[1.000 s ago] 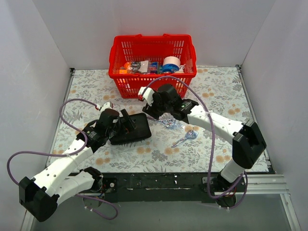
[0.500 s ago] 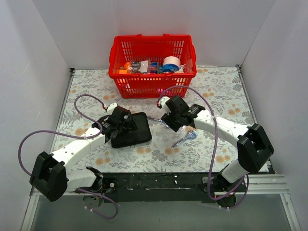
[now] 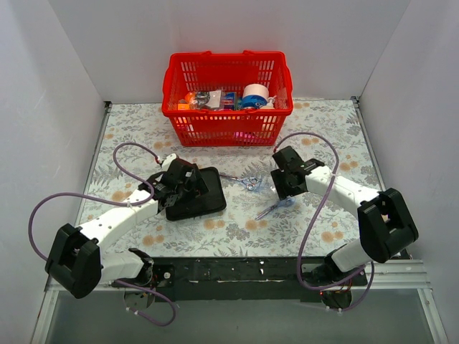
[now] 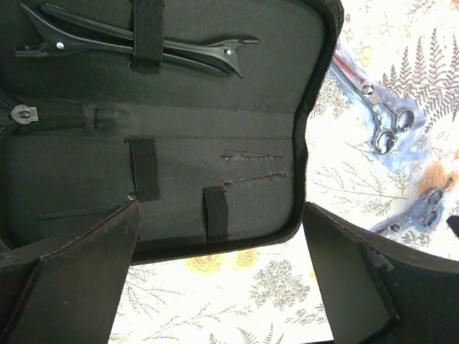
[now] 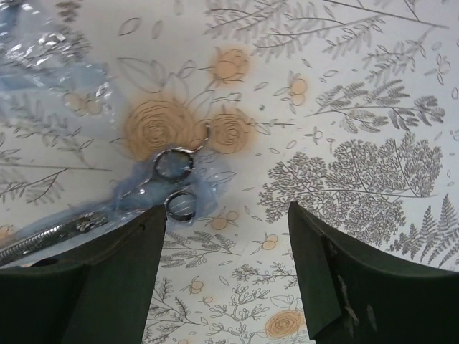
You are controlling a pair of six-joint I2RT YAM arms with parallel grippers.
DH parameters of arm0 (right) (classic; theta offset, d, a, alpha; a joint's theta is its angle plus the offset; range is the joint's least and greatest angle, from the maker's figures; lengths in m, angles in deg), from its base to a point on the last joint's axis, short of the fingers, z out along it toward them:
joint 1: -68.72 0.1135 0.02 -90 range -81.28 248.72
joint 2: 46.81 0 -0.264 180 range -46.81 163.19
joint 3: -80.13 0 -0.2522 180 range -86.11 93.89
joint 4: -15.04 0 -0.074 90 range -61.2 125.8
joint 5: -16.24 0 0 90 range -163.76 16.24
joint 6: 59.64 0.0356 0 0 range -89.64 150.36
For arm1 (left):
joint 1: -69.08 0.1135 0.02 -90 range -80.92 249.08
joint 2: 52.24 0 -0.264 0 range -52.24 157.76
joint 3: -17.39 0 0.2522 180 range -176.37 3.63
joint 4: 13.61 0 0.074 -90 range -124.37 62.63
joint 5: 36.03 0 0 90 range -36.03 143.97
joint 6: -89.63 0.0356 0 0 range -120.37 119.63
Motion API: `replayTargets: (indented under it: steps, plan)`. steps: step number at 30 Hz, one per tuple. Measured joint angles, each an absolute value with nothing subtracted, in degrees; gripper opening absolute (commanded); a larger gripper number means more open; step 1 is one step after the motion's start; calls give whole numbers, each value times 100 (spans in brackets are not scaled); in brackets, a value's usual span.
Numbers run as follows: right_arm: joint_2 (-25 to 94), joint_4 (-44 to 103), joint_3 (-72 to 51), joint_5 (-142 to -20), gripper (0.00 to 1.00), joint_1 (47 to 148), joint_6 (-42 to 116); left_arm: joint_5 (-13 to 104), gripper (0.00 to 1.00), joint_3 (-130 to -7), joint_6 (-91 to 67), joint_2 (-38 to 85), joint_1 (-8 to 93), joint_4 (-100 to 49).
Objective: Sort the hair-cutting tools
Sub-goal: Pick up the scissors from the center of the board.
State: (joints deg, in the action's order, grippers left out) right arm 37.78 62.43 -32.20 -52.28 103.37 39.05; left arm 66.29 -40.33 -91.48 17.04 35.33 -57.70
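Top external view is showing the left gripper (image 3: 188,183) hanging over the open black pouch (image 3: 206,201), which is lying on the flowered table (image 3: 330,132) in front of the red basket (image 3: 226,58). Its jaws are standing wide with nothing between them. Left wrist view is looking down past the gripper (image 4: 219,215) into the pouch (image 4: 215,158), where two slim black clips are sitting tucked under an elastic strap in the upper half. The lower half's straps are holding nothing.

Two silver scissors are lying on the table to the right of the pouch, apart from each other. The far scissors (image 3: 247,182) are resting just beside the pouch's right edge. The near scissors (image 3: 276,208) are lying closer to the arm bases. Both (image 4: 378,120) (image 4: 424,213) are showing at the right side of the left wrist view, outside the pouch.

The right gripper (image 3: 284,188) is hovering above the near scissors. In the right wrist view its jaws (image 5: 226,215) are spread wide and gripping nothing. The near scissors (image 5: 173,185), in a pale blue clear wrap (image 5: 133,190), are lying on the table with the finger loops just beside the picture's left finger and the blades running under it.
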Motion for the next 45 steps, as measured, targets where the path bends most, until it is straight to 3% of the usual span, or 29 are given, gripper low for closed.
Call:
replayTargets:
  steps: [6,22,45]
  plan:
    - [3787,5883,-3316,-5143,75,9804,4556,6526,97,-3911,-9148,1595,3533,-5720]
    - [4532,5330,-3314,-4649,75,9721,5336,6445,97,-3747,-9167,1444,3533,-5680]
    - [3147,5474,-4704,-4778,75,10058,6357,6227,97,-3640,-9253,1026,3533,-5621]
